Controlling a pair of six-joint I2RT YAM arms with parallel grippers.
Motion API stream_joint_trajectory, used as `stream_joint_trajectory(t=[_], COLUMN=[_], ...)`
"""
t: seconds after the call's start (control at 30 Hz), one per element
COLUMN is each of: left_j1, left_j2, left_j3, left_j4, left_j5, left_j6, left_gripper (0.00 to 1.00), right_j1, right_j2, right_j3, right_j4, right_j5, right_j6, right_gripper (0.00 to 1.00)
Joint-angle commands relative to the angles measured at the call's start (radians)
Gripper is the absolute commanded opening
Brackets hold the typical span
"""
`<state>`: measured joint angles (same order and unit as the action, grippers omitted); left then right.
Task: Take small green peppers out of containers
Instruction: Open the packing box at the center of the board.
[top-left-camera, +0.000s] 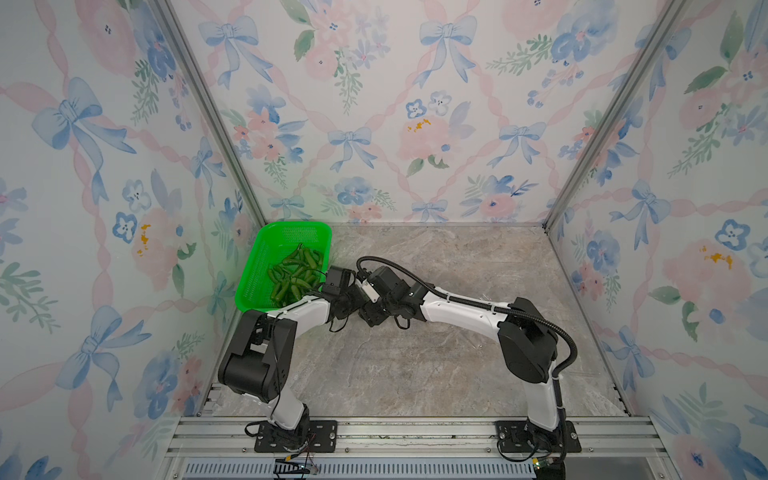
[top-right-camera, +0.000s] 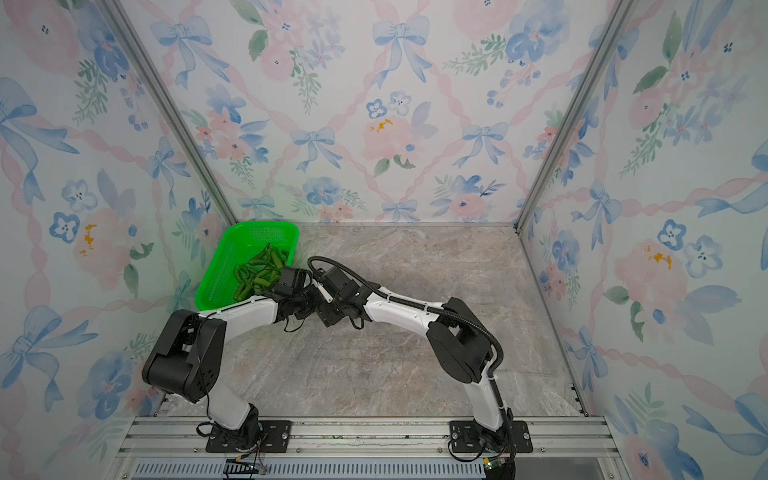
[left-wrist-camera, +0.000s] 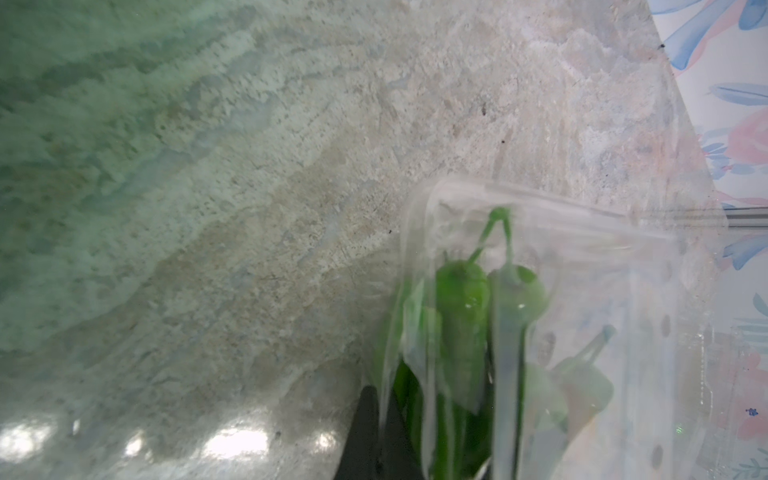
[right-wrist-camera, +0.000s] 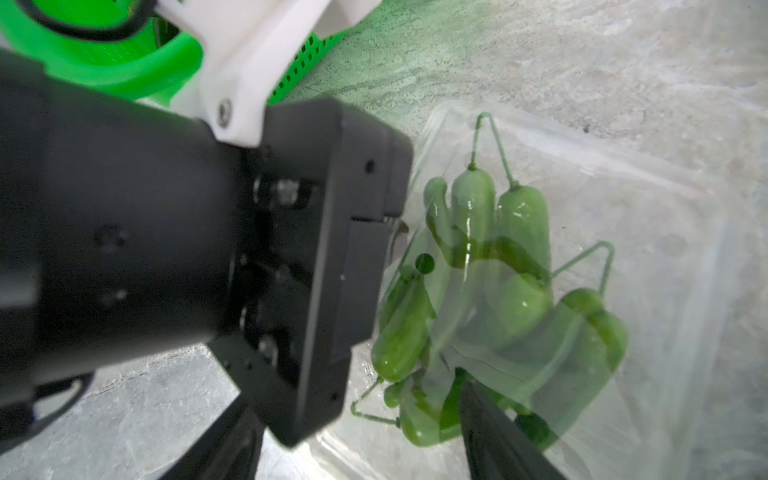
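The grey marbled desk (top-left-camera: 415, 365) fills the lower middle of both top views, closed in by flowered walls. My left arm (top-left-camera: 303, 311) and right arm (top-left-camera: 457, 305) bend inward and meet just left of frame centre, their wrists hiding what lies beneath. At the desk's upper left, in the wall corner, sits the bright green basket (top-left-camera: 266, 257), with a heap of small green peppers (top-left-camera: 297, 276) toward its lower right. I can see one container (right-wrist-camera: 665, 291), of clear plastic. It occupies the right half of the right wrist view, near the basket's corner, and I cannot tell whether it rests on the desk or is lifted. Through its walls show more small green peppers (right-wrist-camera: 519, 216), packed side by side with thin bent stems. The left claw (left-wrist-camera: 374, 419) is pressed together on the container's clear edge, at lower centre of the left wrist view. The right claw (right-wrist-camera: 353, 386) stands spread. One dark finger (right-wrist-camera: 498, 436) lies over the container's near side and the other is outside it, below the left claw's black housing.
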<state>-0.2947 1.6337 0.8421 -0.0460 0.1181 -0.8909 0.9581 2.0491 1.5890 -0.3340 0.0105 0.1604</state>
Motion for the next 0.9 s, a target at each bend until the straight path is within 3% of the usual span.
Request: stream_joint_trajectory(t=[0.0, 0.2, 0.87], left_j1=[-0.006, -0.006, -0.006], left_j2=[0.018, 0.008, 0.015], left_j3=[0.014, 0.012, 0.012], left_j4=[-0.013, -0.012, -0.004], left_j5=[0.002, 0.006, 0.009], left_j6=[-0.017, -0.02, -0.025], left_gripper=[0.0, 0.0, 0.0], right_j1=[0.015, 0.022, 0.044], right_j2=[0.028, 0.054, 0.058], right_j3=[-0.005, -0.014, -0.108], right_j4=[-0.001, 0.0, 0.049], right_j5=[0.027, 0.131, 0.12], right_j6=[0.01, 0.017, 0.082], right_gripper=[0.73, 0.72, 0.7])
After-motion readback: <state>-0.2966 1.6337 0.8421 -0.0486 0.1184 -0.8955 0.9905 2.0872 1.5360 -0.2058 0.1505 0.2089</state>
